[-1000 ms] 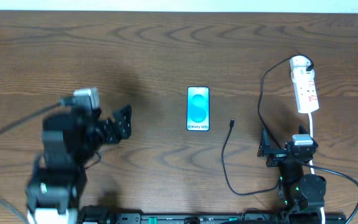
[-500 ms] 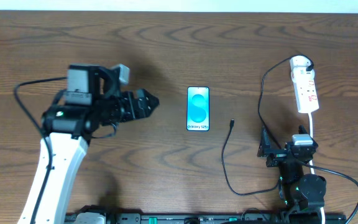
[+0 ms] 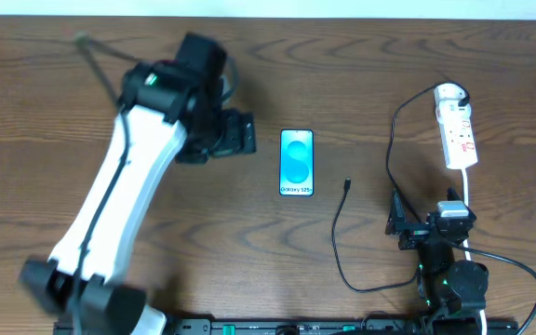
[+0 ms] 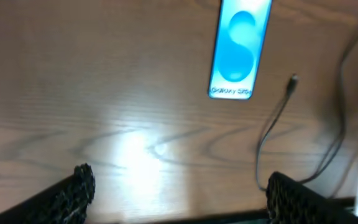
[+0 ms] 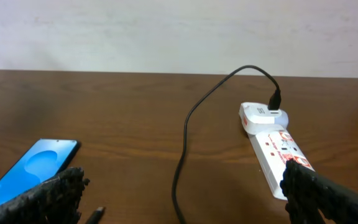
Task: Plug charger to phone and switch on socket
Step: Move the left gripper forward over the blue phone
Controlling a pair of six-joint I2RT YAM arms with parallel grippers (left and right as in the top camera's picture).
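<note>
The phone [image 3: 297, 162] lies flat mid-table, screen up, light blue with "Galaxy S25+" text; it also shows in the left wrist view [image 4: 240, 48] and the right wrist view [image 5: 28, 167]. The black charger cable [image 3: 337, 244] loops on the table, its connector tip [image 3: 347, 184] lying free right of the phone, its plug [image 3: 461, 94] seated in the white socket strip [image 3: 458, 129]. My left gripper [image 3: 240, 131] is open and empty, just left of the phone. My right gripper [image 3: 401, 221] is open and empty, near the front right, below the strip.
The strip's white cord [image 3: 469, 200] runs down toward the right arm's base [image 3: 449, 279]. A pale wall [image 5: 179, 31] stands behind the table's far edge. The left arm [image 3: 119, 195] stretches diagonally over the table's left half.
The left arm has swung up and to the right, bringing its gripper from the left middle to beside the phone. The right arm, cable and phone have not moved.
</note>
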